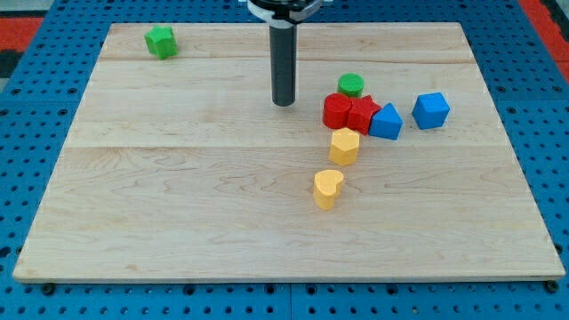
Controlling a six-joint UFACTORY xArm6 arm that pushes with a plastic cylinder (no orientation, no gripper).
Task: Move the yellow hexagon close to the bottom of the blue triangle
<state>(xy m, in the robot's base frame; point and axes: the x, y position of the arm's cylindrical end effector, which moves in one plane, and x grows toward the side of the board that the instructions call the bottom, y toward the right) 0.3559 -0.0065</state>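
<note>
The yellow hexagon (344, 146) stands right of the board's middle, just below the red blocks. The blue triangle (386, 122) lies up and to its right, touching a red block. My tip (284, 102) is the lower end of the dark rod, up and to the left of the yellow hexagon and left of the red blocks, touching no block.
Two red blocks (349, 113) sit side by side left of the blue triangle, with a green cylinder (351, 85) just above them. A blue cube (431, 110) is right of the triangle. A yellow heart (327, 188) lies below the hexagon. A green block (161, 41) is at top left of the wooden board (178, 196).
</note>
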